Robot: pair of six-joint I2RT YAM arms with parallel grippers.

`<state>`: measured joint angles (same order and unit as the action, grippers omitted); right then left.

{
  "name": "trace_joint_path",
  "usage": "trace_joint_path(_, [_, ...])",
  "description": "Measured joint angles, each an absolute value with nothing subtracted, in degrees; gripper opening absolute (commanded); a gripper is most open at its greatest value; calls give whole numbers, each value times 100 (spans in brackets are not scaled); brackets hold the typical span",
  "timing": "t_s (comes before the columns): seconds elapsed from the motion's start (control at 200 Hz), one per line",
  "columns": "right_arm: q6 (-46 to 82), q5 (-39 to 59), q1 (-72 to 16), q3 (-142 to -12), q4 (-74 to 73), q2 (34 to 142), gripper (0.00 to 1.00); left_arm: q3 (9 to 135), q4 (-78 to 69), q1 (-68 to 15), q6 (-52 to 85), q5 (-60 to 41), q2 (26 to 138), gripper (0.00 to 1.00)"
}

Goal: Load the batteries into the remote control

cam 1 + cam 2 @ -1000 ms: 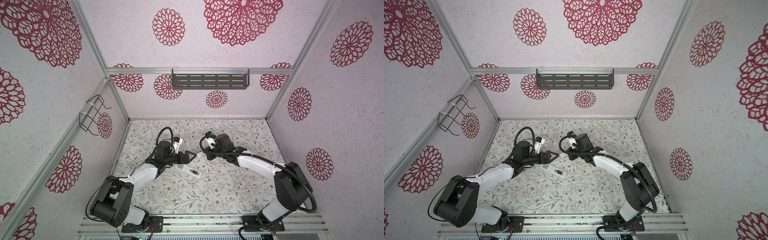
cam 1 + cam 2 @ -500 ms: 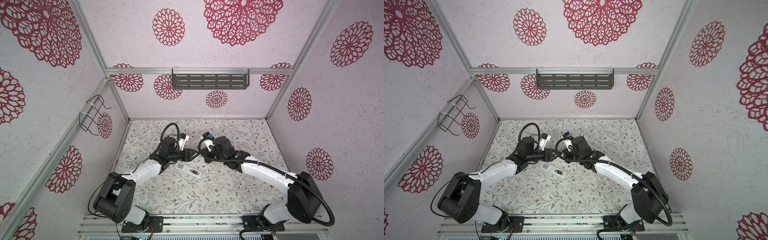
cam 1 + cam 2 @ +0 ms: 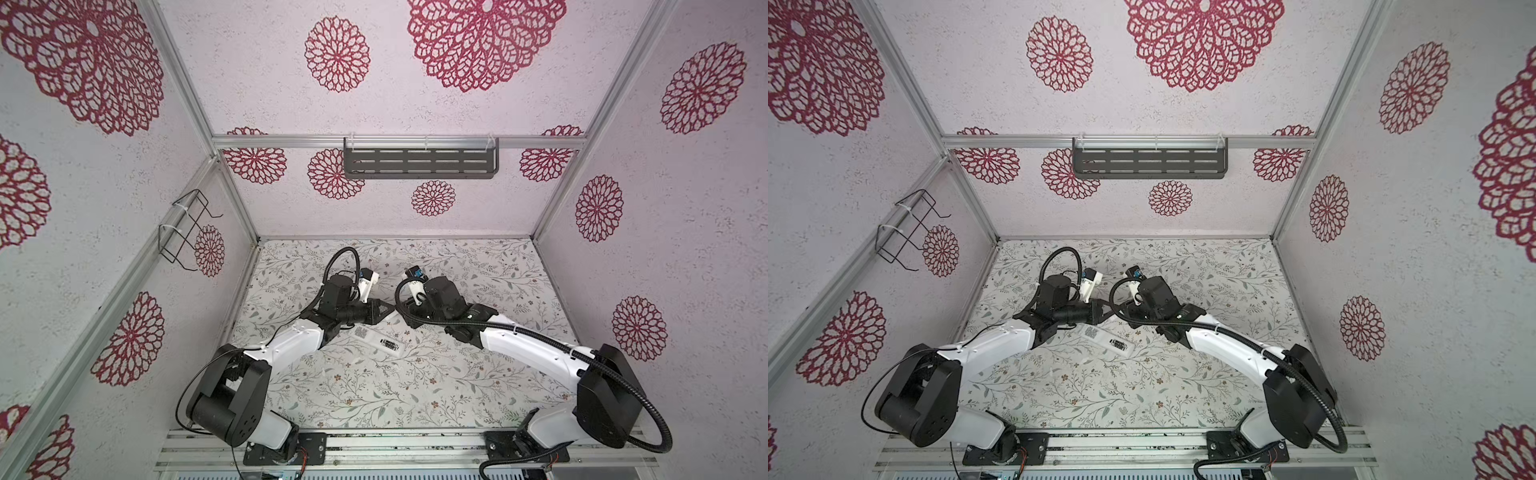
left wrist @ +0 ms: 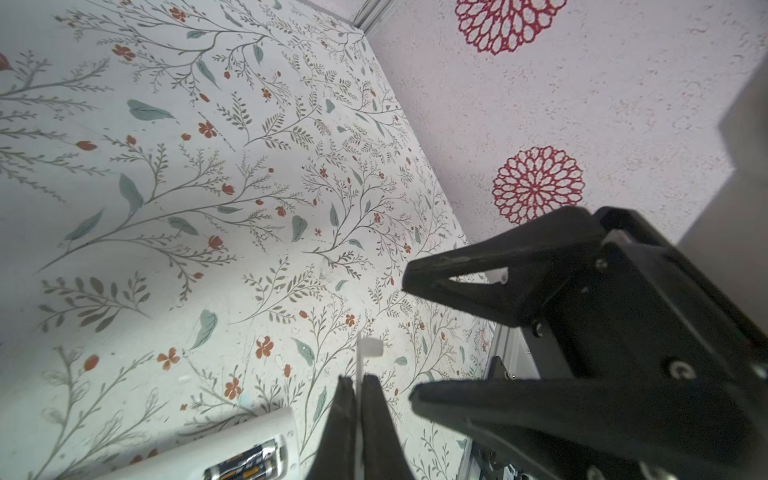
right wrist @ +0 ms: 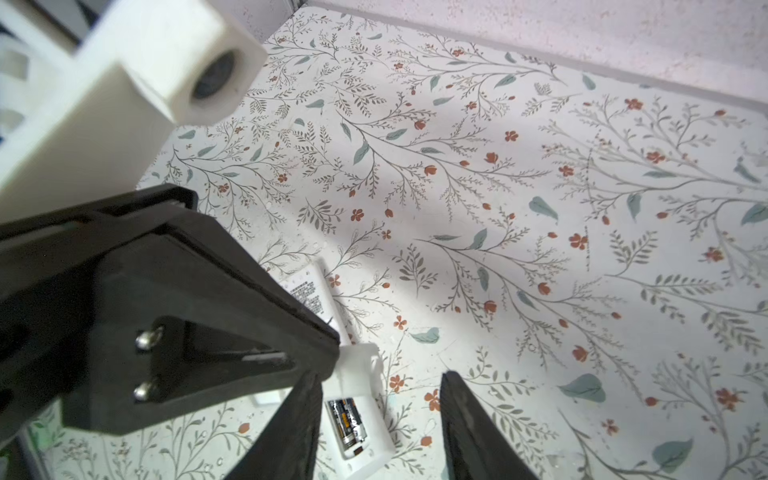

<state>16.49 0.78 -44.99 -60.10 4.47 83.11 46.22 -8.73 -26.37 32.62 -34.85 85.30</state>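
Observation:
The white remote control [image 3: 376,338] [image 3: 1106,337] lies back up on the flowered table, between the arms and in front of the grippers. Two dark batteries [image 5: 349,419] [image 4: 245,463] lie side by side in its uncovered recess. My left gripper [image 4: 355,380] [image 3: 384,309] is shut on a thin white battery cover [image 4: 365,347] [image 5: 359,365], held edge-on a little above the remote's recess end. My right gripper [image 5: 380,376] faces it tip to tip, open, with its jaws standing apart on either side of the cover's free end.
A dark slotted shelf [image 3: 419,162] hangs on the back wall and a wire rack [image 3: 187,228] on the left wall. The left arm's white camera housing [image 5: 124,83] looms close to the right wrist.
The two grippers have come together above the remote. My left gripper has shut on the white cover, and my right gripper has opened off it.

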Motion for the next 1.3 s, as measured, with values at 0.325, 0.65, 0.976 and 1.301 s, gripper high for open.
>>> trace_joint_path(0.325, [3590, 1457, -3579, -6029, 449, 8276, 73, 4088, -902, -3422, 2305, -1931, 7878, 0])
trace_joint_path(0.65, [4517, 2764, -3485, -6281, 976, 8709, 70, 3398, -1529, -4639, 1024, -115, 7588, 0])
trace_joint_path(0.976, [4971, 3240, -3472, -5944, 1046, 8788, 53, 3262, -2265, -5356, 152, 1286, 7649, 0])
trace_joint_path(1.301, [5365, 3487, -3463, -5846, 751, 8925, 31, 3249, -2453, -5413, -110, 1629, 7811, 0])
